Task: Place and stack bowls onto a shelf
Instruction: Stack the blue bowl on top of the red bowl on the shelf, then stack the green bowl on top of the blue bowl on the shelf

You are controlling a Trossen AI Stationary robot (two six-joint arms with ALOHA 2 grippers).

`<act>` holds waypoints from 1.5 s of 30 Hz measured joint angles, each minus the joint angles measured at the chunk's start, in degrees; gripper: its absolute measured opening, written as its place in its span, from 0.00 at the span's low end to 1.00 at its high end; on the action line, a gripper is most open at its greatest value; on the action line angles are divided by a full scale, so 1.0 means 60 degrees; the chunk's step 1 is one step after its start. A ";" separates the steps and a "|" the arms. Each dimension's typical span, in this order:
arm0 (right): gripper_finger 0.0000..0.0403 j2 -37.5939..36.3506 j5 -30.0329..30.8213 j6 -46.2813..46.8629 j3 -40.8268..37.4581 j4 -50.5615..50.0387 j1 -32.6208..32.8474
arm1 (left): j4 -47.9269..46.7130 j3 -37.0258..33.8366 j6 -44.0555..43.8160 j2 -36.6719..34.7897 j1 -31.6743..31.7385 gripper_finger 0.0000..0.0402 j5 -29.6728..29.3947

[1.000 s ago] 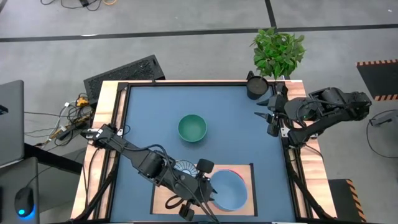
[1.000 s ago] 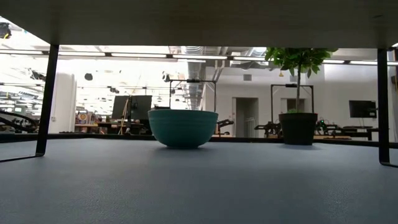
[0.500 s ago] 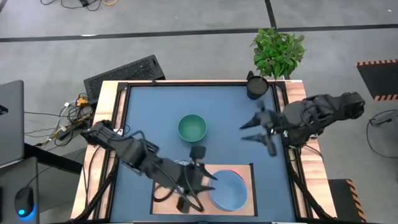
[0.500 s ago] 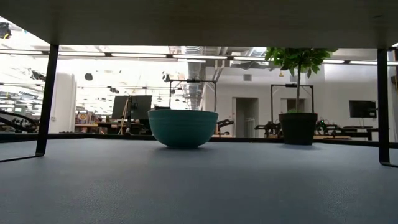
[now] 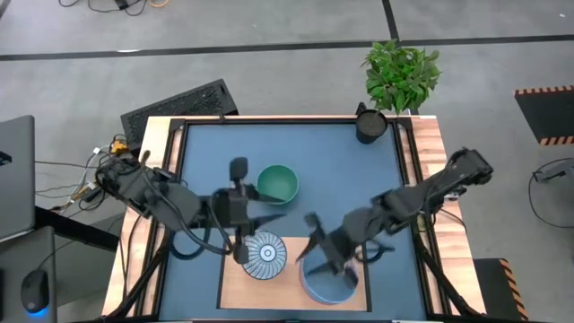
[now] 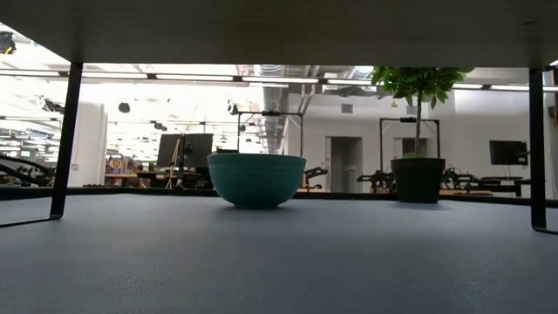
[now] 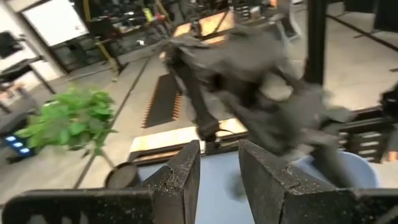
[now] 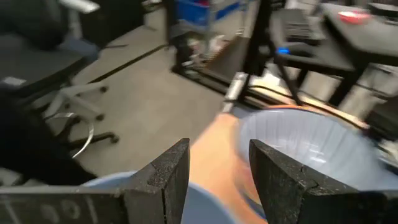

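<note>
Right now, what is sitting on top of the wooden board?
Two bowls sit on the wooden board: a striped bowl and a bigger light-blue bowl. The right arm's fingers hover over the blue one, hiding part of it. Nothing shows inside either bowl.

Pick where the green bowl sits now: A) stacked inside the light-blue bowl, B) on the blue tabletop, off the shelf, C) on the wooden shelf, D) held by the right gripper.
B: the green bowl stands alone on the blue tabletop, away from the shelf.
</note>
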 joint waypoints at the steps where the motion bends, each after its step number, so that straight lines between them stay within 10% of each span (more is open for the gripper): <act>1: 0.47 0.0214 -0.0114 -0.0134 0.0000 0.0171 0.0085 | -0.0048 0.0000 -0.0002 -0.0041 0.0000 0.24 -0.0131; 15: 0.47 0.1291 -0.0142 -0.1137 0.0037 0.0492 0.0658 | -0.0064 -0.0004 -0.0673 -0.0084 0.0000 0.24 -0.0323; 25: 0.47 -0.0666 0.2783 -0.1609 0.0982 -0.1363 0.0785 | -0.1091 -0.0011 -0.1966 -0.0200 0.0325 0.24 -0.2953; 34: 0.47 -0.2800 0.4628 -0.0344 0.1129 -0.3026 0.0788 | -0.7329 -0.0060 -0.6995 -0.0581 0.2878 0.24 -0.1420; 45: 0.47 -0.4032 0.5557 0.0304 0.1122 -0.4198 0.0777 | -0.5227 -0.4017 -0.4442 -0.2216 0.5978 0.24 0.2580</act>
